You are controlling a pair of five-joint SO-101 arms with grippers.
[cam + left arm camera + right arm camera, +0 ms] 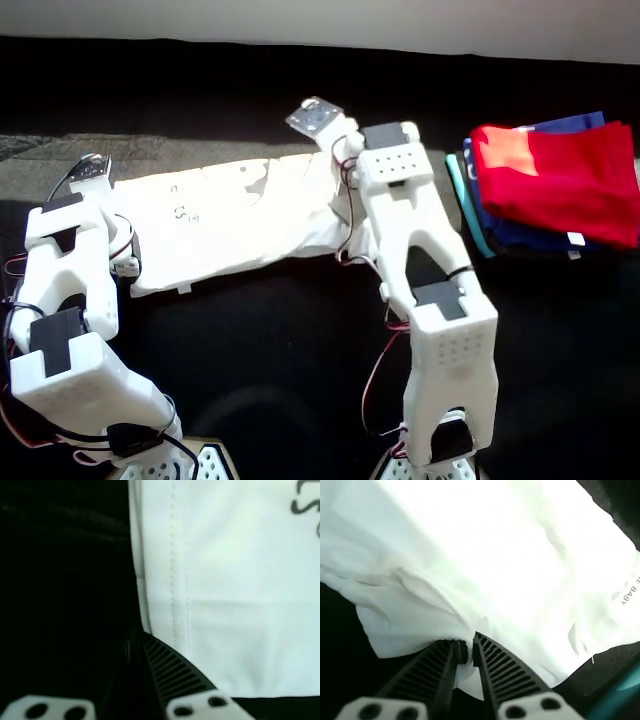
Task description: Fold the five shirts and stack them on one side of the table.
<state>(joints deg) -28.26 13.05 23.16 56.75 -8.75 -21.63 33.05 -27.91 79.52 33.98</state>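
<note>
Plainly, the white shirt [230, 220] lay spread across the dark table [280, 340]. The right gripper [469, 647] pinched a bunched fold at the shirt's 2 o'clock corner. The left gripper [137, 640] sat pressed together at the 8 o'clock hem, perhaps nipping cloth. At 3 o'clock of the shirt lay the folded shirts [560, 180], stacked with red on top.

table [250, 380] — black cloth | wall [400, 20] — pale strip behind | light: bright
</note>
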